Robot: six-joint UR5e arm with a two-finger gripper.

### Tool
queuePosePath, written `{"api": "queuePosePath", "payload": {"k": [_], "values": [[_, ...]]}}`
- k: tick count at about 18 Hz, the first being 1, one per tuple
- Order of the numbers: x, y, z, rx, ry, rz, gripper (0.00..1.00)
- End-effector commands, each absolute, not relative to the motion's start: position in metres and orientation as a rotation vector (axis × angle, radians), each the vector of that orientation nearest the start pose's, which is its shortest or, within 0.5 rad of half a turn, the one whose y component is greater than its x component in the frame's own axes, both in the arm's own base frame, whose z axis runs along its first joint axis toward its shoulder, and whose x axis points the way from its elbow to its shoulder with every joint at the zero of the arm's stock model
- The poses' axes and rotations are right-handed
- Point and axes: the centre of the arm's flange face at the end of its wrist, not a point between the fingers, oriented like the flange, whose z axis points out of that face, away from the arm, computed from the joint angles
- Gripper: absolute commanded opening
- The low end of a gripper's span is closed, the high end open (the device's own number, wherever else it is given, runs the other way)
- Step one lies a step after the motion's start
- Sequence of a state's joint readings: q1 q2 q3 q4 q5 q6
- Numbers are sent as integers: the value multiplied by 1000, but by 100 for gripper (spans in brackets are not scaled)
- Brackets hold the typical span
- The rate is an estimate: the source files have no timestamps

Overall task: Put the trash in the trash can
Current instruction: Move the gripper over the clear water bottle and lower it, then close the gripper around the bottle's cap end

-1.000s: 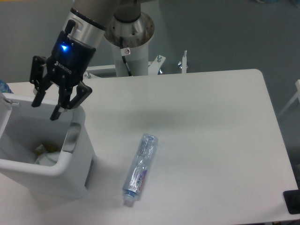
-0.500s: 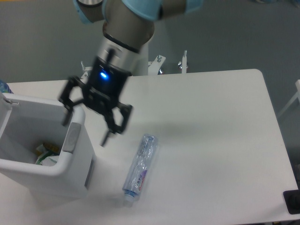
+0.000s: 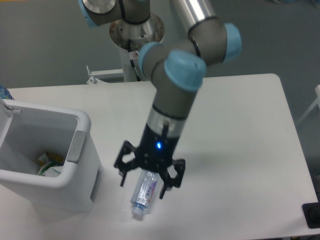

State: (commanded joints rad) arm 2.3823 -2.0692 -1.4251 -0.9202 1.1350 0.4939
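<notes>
Moved from beside the trash can (image 3: 60, 172) to above the bottle (image 3: 143, 194); my gripper (image 3: 148, 181) fingers are spread apart, bottle on the table below them, wrapper (image 3: 49, 165) binned.

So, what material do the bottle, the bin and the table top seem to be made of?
The bottle looks like thin clear plastic: the table shows through it, and a bluish-purple label wraps its middle. The trash can seems moulded white plastic, matte to slightly glossy, with a rounded rim and a grey panel. The table is smooth, matte and white, possibly laminate; the picture cannot confirm that.
</notes>
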Motion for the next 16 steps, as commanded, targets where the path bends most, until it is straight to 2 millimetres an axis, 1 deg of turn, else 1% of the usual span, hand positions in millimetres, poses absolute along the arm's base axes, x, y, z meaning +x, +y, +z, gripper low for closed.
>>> {"api": "queuePosePath", "payload": {"k": [2, 4, 5, 8, 9, 10, 11, 13, 16], "values": [[-383, 606, 322, -2669, -349, -240, 100], [-376, 611, 304, -2714, -351, -285, 100], [-376, 612, 294, -2736, -359, -298, 100], [-370, 623, 276, -2811, -355, -293, 100], [-371, 623, 269, -2833, -362, -304, 100], [-365, 626, 257, -2858, -360, -328, 100], [-361, 630, 248, -2886, -352, -320, 100], [-352, 635, 236, -2942, -318, -278, 100], [-348, 638, 219, -2996, -296, -245, 100]]}}
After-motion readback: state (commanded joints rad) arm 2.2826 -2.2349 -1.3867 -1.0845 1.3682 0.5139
